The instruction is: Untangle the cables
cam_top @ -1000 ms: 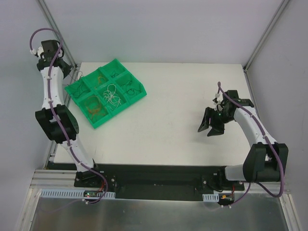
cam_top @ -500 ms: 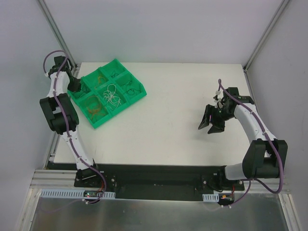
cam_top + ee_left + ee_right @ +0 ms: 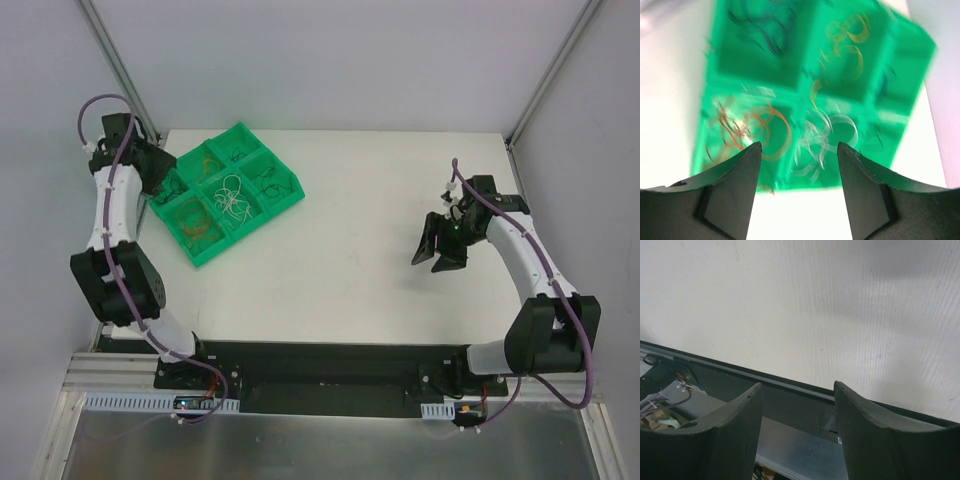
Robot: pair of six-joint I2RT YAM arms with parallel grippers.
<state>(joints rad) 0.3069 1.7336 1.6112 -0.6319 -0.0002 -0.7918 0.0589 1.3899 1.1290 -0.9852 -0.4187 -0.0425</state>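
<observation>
The cables lie sorted in the cells of a green tray (image 3: 290, 197) at the back left. A white clump (image 3: 232, 195) fills a middle cell, an orange one (image 3: 196, 224) a near cell, and black ones (image 3: 271, 184) the right cells. My left gripper (image 3: 168, 182) hangs over the tray's left edge, open and empty. In the blurred left wrist view, its gripper (image 3: 799, 150) frames the white cable (image 3: 825, 137) and a red-orange cable (image 3: 760, 132). Far right of the tray, my right gripper (image 3: 438, 248) stands open and empty above bare table; the right wrist view shows the same open gripper (image 3: 797, 387).
The tray's far cells hold yellow-orange loops (image 3: 847, 45) and dark wires (image 3: 765, 35). The table's black front rail (image 3: 790, 385) and a metal shelf below it show in the right wrist view. Frame posts stand at both back corners.
My left gripper has opened, and its wrist has swung from beyond the table's left edge to over the tray's left side. The right arm has barely shifted.
</observation>
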